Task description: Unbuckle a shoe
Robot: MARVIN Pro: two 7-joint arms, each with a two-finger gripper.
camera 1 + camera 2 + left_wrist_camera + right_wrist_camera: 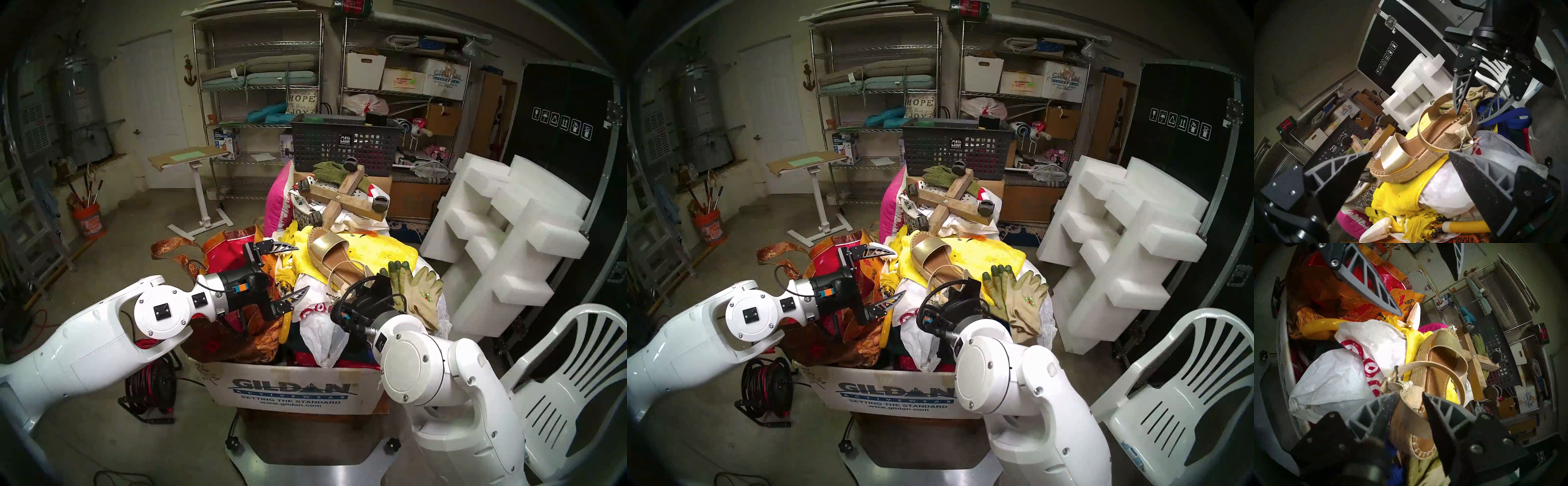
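The left gripper (294, 272) stands wide open and empty, beside the heap and left of the shoe. The right gripper (1411, 396) is part closed, its fingers (1460, 95) straddling the shoe's heel; whether they press on it I cannot tell. A cardboard box (288, 390) holds the heap. On it lie a yellow cloth (383, 253) and a white plastic bag (1349, 372). The shoe (334, 258) lies on the cloth, toe band away from the robot. Gloves (419, 292) lie just right of it. Its thin ankle strap (1434, 146) loops over the footbed, buckle (1398, 378) at the heel.
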